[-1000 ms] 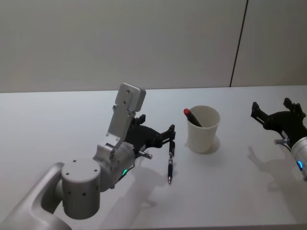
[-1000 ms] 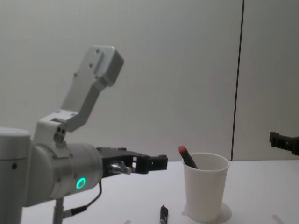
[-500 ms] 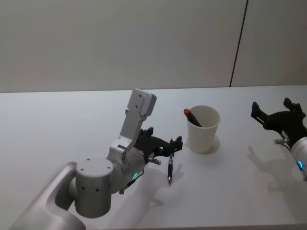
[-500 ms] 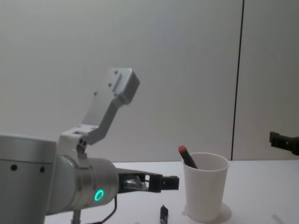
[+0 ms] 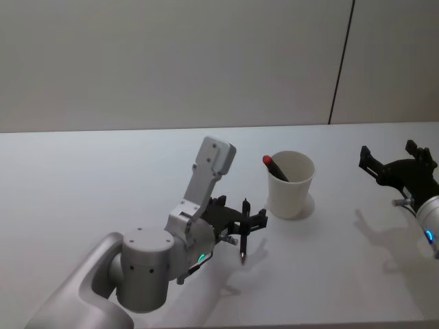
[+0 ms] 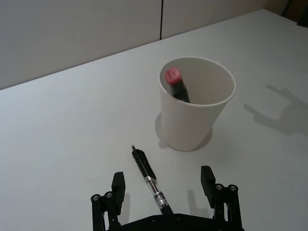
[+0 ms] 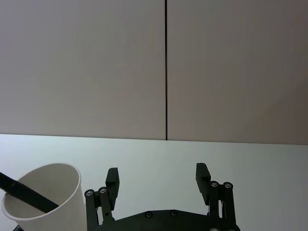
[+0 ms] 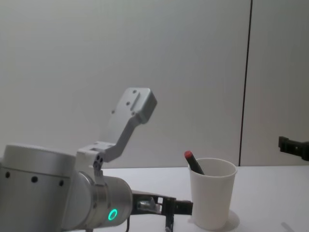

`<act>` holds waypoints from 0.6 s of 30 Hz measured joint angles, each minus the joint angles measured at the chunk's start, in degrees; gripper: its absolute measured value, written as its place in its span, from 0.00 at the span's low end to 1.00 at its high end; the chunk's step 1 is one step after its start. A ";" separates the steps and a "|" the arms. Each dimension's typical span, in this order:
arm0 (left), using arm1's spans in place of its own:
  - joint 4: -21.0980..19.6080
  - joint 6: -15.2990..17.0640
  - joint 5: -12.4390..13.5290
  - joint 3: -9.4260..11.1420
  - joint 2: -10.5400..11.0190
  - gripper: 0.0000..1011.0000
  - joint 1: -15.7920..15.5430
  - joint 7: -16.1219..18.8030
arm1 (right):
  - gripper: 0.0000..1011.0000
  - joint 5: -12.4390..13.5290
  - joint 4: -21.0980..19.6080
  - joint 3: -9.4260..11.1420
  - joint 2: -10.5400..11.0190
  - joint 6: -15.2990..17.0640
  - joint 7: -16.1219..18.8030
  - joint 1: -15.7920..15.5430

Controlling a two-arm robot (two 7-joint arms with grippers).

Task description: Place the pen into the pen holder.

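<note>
A black pen (image 6: 149, 177) with a clear middle section lies flat on the white table (image 5: 103, 178), just left of the pen holder, a white paper cup (image 6: 197, 113). A dark marker with a red cap (image 6: 172, 77) leans inside the cup. My left gripper (image 6: 162, 185) hangs open low over the pen, one finger on each side of its barrel, not touching it. From the head view the left gripper (image 5: 252, 219) sits over the pen (image 5: 242, 248), short of the cup (image 5: 290, 185). My right gripper (image 5: 396, 164) is parked open at the far right.
The cup (image 7: 43, 192) stands alone near the table's middle; the chest view shows the cup (image 8: 212, 198) from the side with the left gripper (image 8: 181, 208) low beside it. A grey wall with a dark vertical seam (image 5: 341, 62) rises behind the table.
My left arm has swung right and dropped lower, bringing its open gripper down around the pen. The pen, the cup and the right arm have not moved.
</note>
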 joint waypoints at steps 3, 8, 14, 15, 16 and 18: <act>0.34 0.85 0.97 0.18 -0.17 0.99 -0.21 -0.30 | 0.99 0.00 0.00 0.00 0.00 0.00 0.00 0.00; 0.73 2.24 2.77 0.49 -0.35 0.99 -0.53 -0.95 | 0.99 0.00 0.00 0.00 0.00 0.00 0.00 0.00; 1.11 4.16 5.51 0.97 -0.52 0.99 -0.93 -2.00 | 0.99 0.00 0.00 0.00 0.00 0.00 0.00 0.00; 1.19 4.57 6.11 1.07 -0.55 0.99 -1.00 -2.23 | 0.99 0.00 0.00 0.00 0.00 0.00 0.00 0.00; 1.22 4.77 6.40 1.13 -0.56 0.99 -1.03 -2.33 | 0.99 0.00 0.00 0.00 0.00 0.00 0.00 0.00; 1.34 5.30 7.31 1.28 -0.60 0.99 -1.13 -2.62 | 0.99 0.00 0.00 0.00 0.00 0.00 0.00 0.00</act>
